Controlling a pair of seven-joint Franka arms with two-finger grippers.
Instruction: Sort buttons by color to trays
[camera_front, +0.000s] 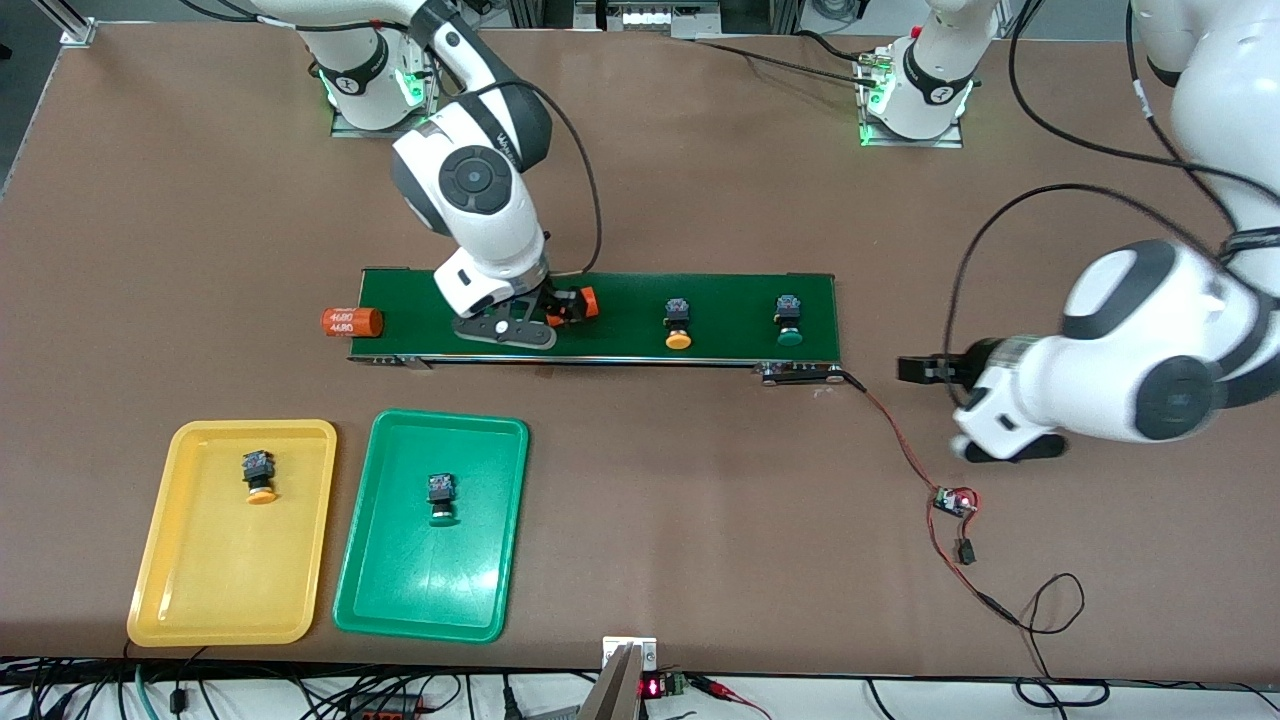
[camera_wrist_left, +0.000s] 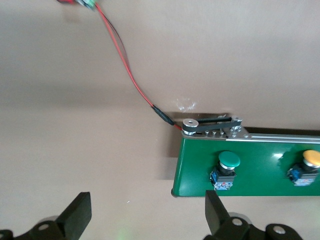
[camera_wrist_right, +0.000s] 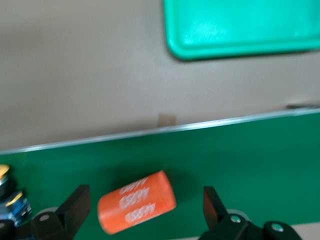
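Right tool (camera_front: 560, 312), fingers apart, hovered over the orange cylinder (camera_wrist_right: 136, 201) on belt (camera_front: 700, 300); best skip it, centre on yellow-capped button (camera_front: 678, 325). Left tool (camera_front: 915, 369), fingers apart, moved over tabletop (camera_front: 650, 500).

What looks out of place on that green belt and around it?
Two orange cylinders printed 4680 do not belong among the buttons: one lies on the belt below the open right gripper, the other juts out over the belt's end. The open left gripper moves over bare table by the other end.
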